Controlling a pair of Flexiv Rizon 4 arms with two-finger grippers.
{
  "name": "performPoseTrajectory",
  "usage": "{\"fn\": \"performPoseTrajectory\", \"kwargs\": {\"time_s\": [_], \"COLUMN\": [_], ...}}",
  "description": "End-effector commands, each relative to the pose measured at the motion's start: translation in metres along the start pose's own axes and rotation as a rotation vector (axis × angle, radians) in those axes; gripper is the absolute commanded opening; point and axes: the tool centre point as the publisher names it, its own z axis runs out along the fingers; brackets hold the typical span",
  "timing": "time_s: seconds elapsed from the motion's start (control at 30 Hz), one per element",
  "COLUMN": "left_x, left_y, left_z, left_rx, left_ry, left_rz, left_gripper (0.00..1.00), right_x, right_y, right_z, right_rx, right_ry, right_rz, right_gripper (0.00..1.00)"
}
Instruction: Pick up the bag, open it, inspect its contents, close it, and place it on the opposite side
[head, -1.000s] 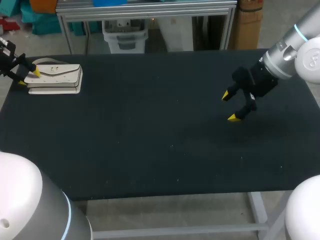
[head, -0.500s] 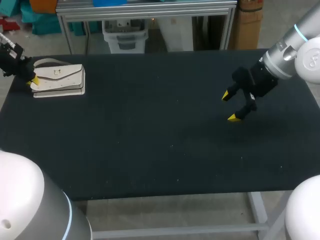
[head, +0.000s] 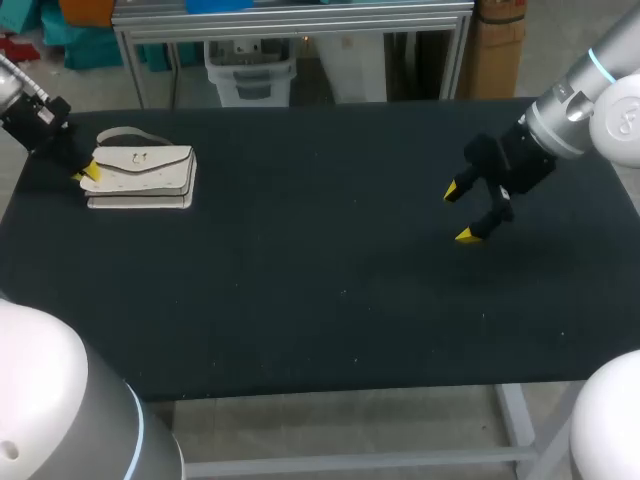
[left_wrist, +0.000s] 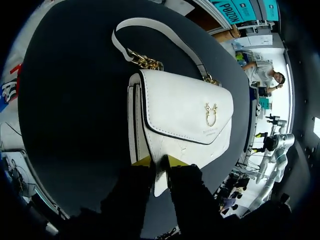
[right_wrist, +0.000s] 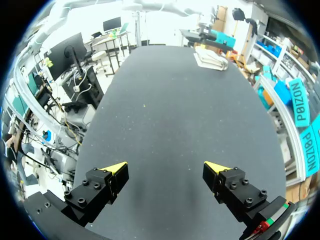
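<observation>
A small white bag (head: 140, 176) lies flat near the table's (head: 330, 300) far left corner. Its flap seems closed over a gold clasp (left_wrist: 210, 114), and the strap (left_wrist: 177, 40), joined by gold chain links, loops out behind it.

I can read no text, number or sign on my bench (head: 320, 300). The bag (left_wrist: 185, 112) has a faint stamped line under its gold clasp (left_wrist: 211, 114), but it is too small to make out.

The table (head: 330, 300) has a black, matte, faintly speckled top; a pale metal leg (head: 518, 420) shows under its near edge.
</observation>
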Motion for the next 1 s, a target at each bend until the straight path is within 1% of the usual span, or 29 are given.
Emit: {"fn": "performPoseTrajectory", "kwargs": {"time_s": [0.03, 0.1, 0.13, 0.2, 0.3, 0.43, 0.53, 0.6, 0.63, 0.67, 0.7, 0.73, 0.77, 0.8, 1.0], "left_x": [-0.002, -0.002, -0.003, -0.004, -0.005, -0.005, -0.006, -0.008, -0.009, -0.009, -0.009, -0.010, -0.009, -0.009, -0.004], "left_y": [-0.002, -0.006, -0.007, -0.013, -0.020, -0.028, -0.033, -0.035, -0.036, -0.036, -0.036, -0.036, -0.034, -0.032, -0.018], "left_z": [-0.014, -0.021, -0.022, -0.024, -0.026, -0.021, -0.014, -0.010, -0.009, -0.009, -0.009, -0.009, -0.010, -0.010, -0.011], "left_rx": [-0.885, -0.867, -0.866, -0.854, -0.854, -0.870, -0.879, -0.880, -0.880, -0.878, -0.878, -0.879, -0.879, -0.882, -0.886], "left_ry": [0.020, 0.034, 0.032, 0.036, 0.049, 0.066, 0.069, 0.075, 0.081, 0.086, 0.092, 0.094, 0.099, 0.105, 0.119], "left_rz": [0.002, -0.006, -0.007, -0.023, -0.031, -0.044, -0.055, -0.065, -0.070, -0.075, -0.077, -0.077, -0.077, -0.074, -0.072], "left_gripper": [1.00, 1.00, 0.98, 0.87, 0.80, 0.77, 0.70, 0.58, 0.49, 0.48, 0.43, 0.27, 0.16, 0.00, 0.00], "right_x": [0.000, 0.000, 0.000, 0.000, 0.000, 0.000, 0.000, 0.000, 0.000, 0.000, 0.000, 0.000, 0.000, 0.000, 0.000], "right_y": [0.000, 0.000, 0.000, 0.000, 0.000, 0.000, 0.000, 0.000, 0.000, 0.000, 0.000, 0.000, 0.000, 0.000, 0.000], "right_z": [0.000, 0.000, 0.000, 0.000, 0.000, 0.000, 0.000, 0.000, 0.000, 0.000, 0.000, 0.000, 0.000, 0.000, 0.000], "right_rx": [-0.002, -0.002, -0.002, -0.002, -0.002, -0.002, -0.002, -0.002, -0.002, -0.002, -0.002, -0.002, -0.002, -0.002, -0.002], "right_ry": [0.002, 0.002, 0.002, 0.002, 0.002, 0.002, 0.002, 0.002, 0.002, 0.002, 0.002, 0.002, 0.002, 0.002, 0.002], "right_rz": [-0.001, -0.001, -0.001, -0.001, -0.001, -0.001, -0.001, -0.001, -0.001, -0.001, -0.001, -0.001, -0.001, -0.001, -0.001], "right_gripper": [1.00, 1.00, 1.00, 1.00, 1.00, 1.00, 1.00, 1.00, 1.00, 1.00, 1.00, 1.00, 1.00, 1.00, 1.00]}}
